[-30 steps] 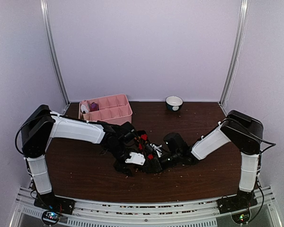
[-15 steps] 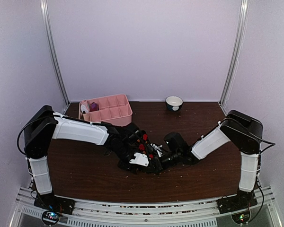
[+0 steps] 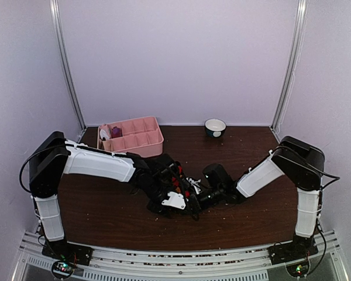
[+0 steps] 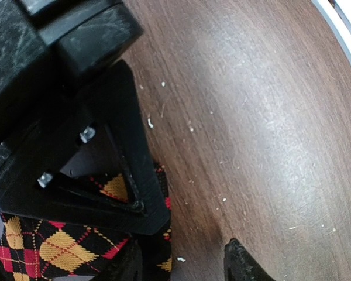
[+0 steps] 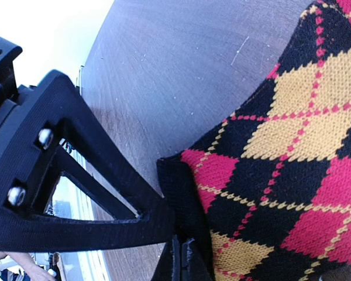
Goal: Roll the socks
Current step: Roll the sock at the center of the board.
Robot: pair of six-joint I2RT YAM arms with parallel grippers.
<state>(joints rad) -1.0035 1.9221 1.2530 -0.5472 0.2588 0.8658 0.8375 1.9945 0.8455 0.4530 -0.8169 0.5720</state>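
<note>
A black sock (image 3: 178, 182) with red and yellow argyle diamonds lies bunched at mid-table between my two grippers. My left gripper (image 3: 183, 202) is down on it. In the left wrist view that gripper (image 4: 178, 266) stands open, with the sock (image 4: 52, 249) against its left finger and bare wood before the right fingertip (image 4: 241, 264). My right gripper (image 3: 195, 197) meets it from the right. In the right wrist view its tips (image 5: 181, 263) are shut together on the black cuff edge of the sock (image 5: 292, 164). The right gripper's triangular finger (image 4: 126, 175) lies beside the sock.
A pink compartment tray (image 3: 141, 140) stands at the back left, with a magenta bundle (image 3: 116, 132) in one left cell. A small white bowl (image 3: 215, 126) sits at the back centre. Pale crumbs dot the dark wooden table (image 4: 263, 117).
My left gripper has slid right and slightly nearer, closer against the right gripper and over the sock. The right arm has stayed still.
</note>
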